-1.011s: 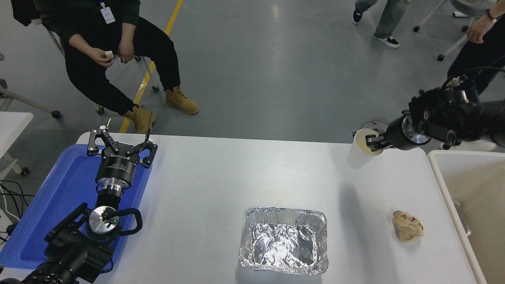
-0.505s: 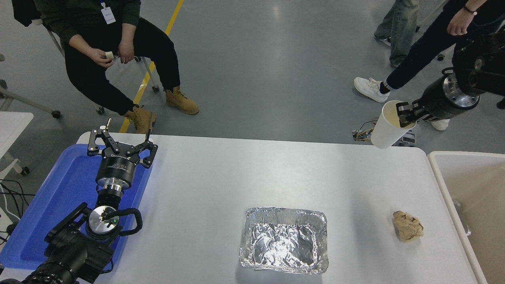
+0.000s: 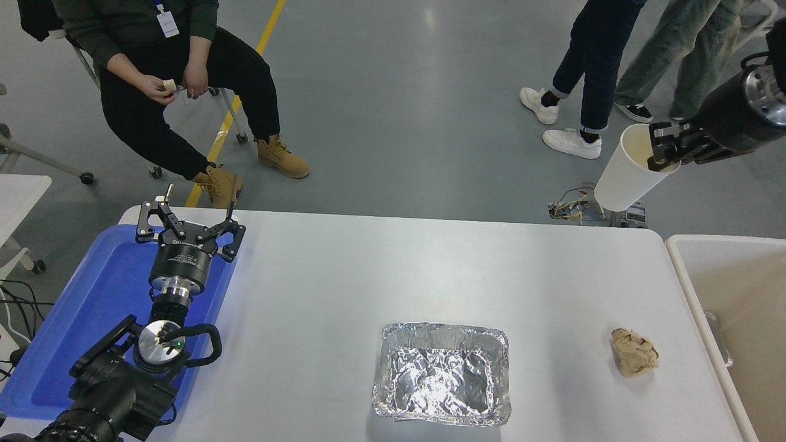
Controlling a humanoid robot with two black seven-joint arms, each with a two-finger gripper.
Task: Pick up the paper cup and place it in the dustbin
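Observation:
My right gripper (image 3: 662, 150) is shut on the rim of the white paper cup (image 3: 626, 173) and holds it tilted, high in the air beyond the table's far right corner. The dustbin (image 3: 678, 270), with its thick off-white rim and beige inside, stands at the table's right edge, below and to the right of the cup. My left gripper (image 3: 189, 224) is open and parked over the blue tray at the lower left.
A crinkled silver foil tray (image 3: 442, 374) sits at the front middle of the white table (image 3: 381, 276). A crumpled brown paper ball (image 3: 634, 351) lies near the bin. A blue tray (image 3: 92, 307) is at the left. A seated person and two standing people are beyond the table.
My right gripper has lifted the paper cup from the table's far right part up and to the right, clear of the table. One person at the top right has walked left, the other right.

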